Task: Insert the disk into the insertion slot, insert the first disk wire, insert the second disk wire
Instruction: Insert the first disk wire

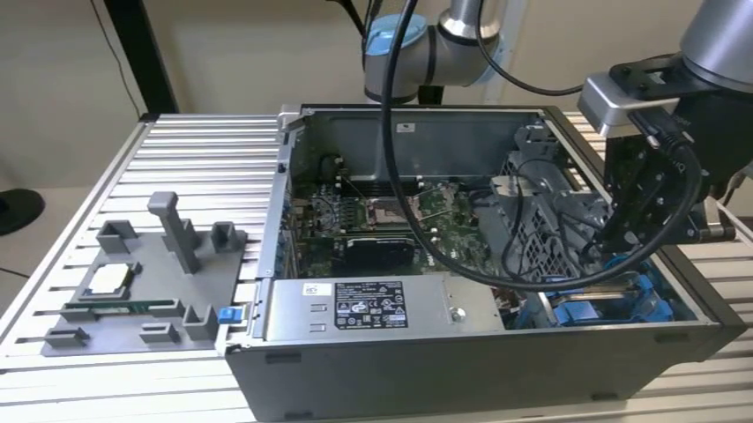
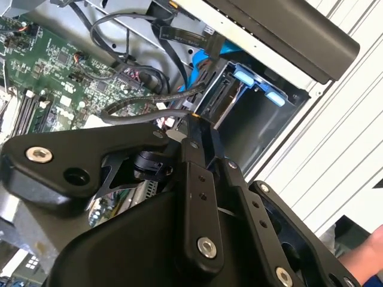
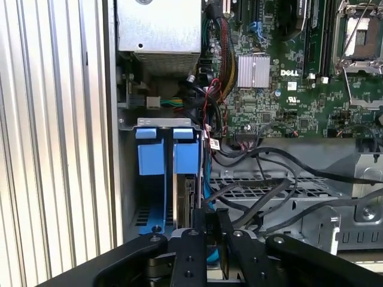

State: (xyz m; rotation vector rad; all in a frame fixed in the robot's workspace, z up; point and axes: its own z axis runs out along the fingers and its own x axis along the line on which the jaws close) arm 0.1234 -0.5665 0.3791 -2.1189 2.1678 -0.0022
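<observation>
The disk [image 3: 190, 194] sits edge-up in the insertion slot [image 3: 157, 122], its blue frame [image 3: 185, 158] beside a second blue frame [image 3: 149, 161]. In the second wrist view the disk's dark connector end [image 2: 222, 98] shows under blue tabs [image 2: 257, 84] in the grey bay [image 2: 272, 128]. My gripper [image 3: 207, 220] hangs right over that end, fingers close together on the plug of a black disk wire [image 2: 149, 100] that runs back toward the motherboard. In the exterior view the gripper [image 1: 615, 251] reaches into the case's corner on that view's right, above the blue frames [image 1: 618, 304].
The open case [image 1: 471, 352] stands on a slatted metal table [image 1: 200, 150]. A silver power-supply box [image 1: 376, 308] lies along its front, and the motherboard [image 3: 287, 72] sits inside. Loose black cables [image 3: 269, 197] cross a perforated cage beside the bay. A grey fixture tray [image 1: 141, 273] lies on the exterior view's left.
</observation>
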